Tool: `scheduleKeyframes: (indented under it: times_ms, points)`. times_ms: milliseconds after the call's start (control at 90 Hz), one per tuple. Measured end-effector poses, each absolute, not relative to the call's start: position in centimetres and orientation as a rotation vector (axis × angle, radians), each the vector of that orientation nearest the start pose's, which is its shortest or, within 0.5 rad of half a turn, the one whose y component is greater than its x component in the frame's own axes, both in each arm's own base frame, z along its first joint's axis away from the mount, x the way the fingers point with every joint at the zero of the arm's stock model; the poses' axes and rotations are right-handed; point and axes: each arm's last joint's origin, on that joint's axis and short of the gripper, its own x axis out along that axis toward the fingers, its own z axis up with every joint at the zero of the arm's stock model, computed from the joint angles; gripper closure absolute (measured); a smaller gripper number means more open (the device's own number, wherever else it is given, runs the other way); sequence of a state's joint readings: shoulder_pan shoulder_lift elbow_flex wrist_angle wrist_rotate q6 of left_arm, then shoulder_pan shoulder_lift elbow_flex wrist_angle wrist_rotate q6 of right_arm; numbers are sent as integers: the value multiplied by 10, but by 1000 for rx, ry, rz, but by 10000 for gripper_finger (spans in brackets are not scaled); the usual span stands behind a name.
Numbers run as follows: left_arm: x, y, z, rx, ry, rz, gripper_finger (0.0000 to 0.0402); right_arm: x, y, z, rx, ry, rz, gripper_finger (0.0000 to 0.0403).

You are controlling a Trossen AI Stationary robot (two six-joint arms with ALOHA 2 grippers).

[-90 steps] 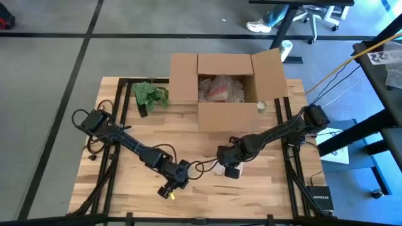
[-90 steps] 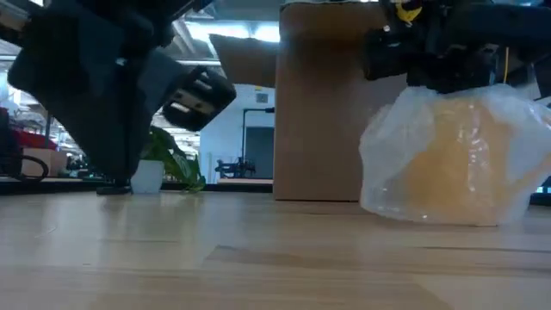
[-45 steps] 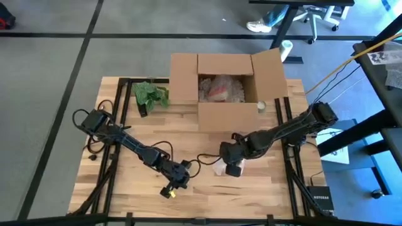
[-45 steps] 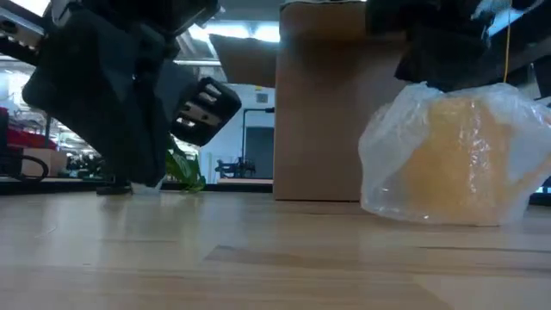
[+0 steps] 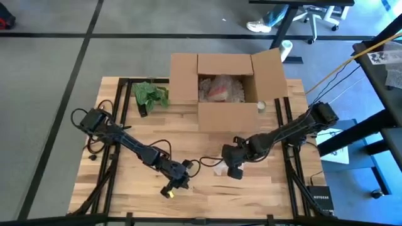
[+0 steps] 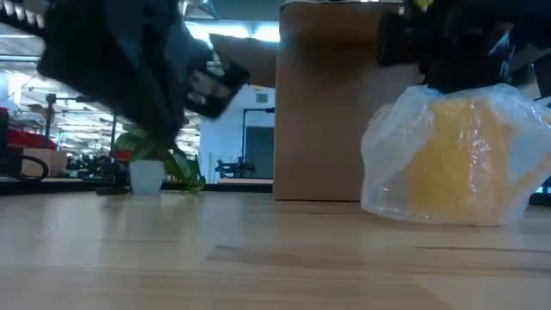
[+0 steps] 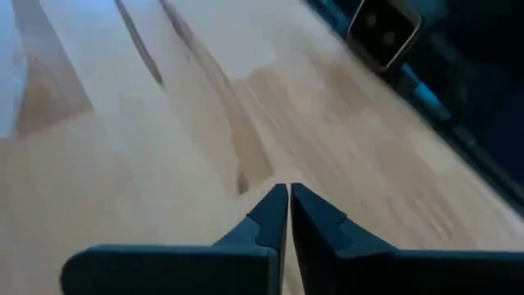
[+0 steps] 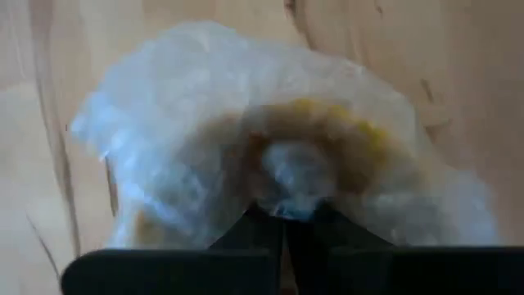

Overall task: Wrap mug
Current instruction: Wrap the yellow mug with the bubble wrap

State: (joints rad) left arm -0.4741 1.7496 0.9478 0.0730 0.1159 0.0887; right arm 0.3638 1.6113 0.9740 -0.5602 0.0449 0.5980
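Mug [image 6: 452,155] sits wrapped in plastic film [image 8: 164,139]; right jaws [image 8: 285,220] pinch film on top, left jaws [image 7: 288,201] clenched empty. Thin film could tear or slip loose if pulled.

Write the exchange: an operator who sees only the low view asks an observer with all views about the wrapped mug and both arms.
Operator: Is the left gripper holding anything?
Observer: No. The left gripper has its fingers shut on nothing, over the bare table.
Operator: What is the right gripper doing above the mug?
Observer: The right gripper has its fingers together at the top of the wrap, seemingly pinching it over the mug.
Operator: What is in the box behind?
Observer: From above, the box is open with one wrapped bundle inside.
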Motion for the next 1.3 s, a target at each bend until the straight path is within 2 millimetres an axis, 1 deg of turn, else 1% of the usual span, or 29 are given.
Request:
scheduleKeyframes:
  times_ms: [78,178,267,344,400,478,533,589,722,844,889,933,1044,1178,1300]
  points:
    - [307,-168,176,239,665,-600,402,280,104,176,295,1194,-68,403]
    - [300,-171,186,266,623,-583,402,280,104,177,292,1189,-70,403]
    - [293,-170,188,270,581,-554,402,280,104,184,282,1193,-75,403]
    - [285,-169,189,257,496,-548,402,282,105,195,275,1177,-69,403]
    - [276,-168,195,248,413,-560,402,283,105,202,260,1176,-71,403]
    - [260,-163,210,229,304,-574,402,283,104,206,238,1186,-89,403]
    - [246,-157,218,212,271,-576,402,283,104,208,227,1186,-93,403]
    - [231,-149,220,195,274,-550,402,285,104,209,220,1174,-90,403]
    - [203,-134,210,138,340,-437,402,284,104,209,216,1177,-91,403]
    - [191,-122,185,113,433,-263,402,284,104,209,215,1183,-93,403]
    - [190,-118,178,107,451,-199,402,283,104,212,212,1196,-100,403]
    - [190,-114,176,97,455,-146,402,284,104,215,215,1202,-106,403]
    - [193,-107,176,82,436,-34,402,287,105,225,220,1187,-108,403]
    - [194,-102,176,80,412,86,402,288,108,239,179,1176,-116,403]
    - [193,-101,175,70,420,126,402,285,112,245,162,1193,-124,403]
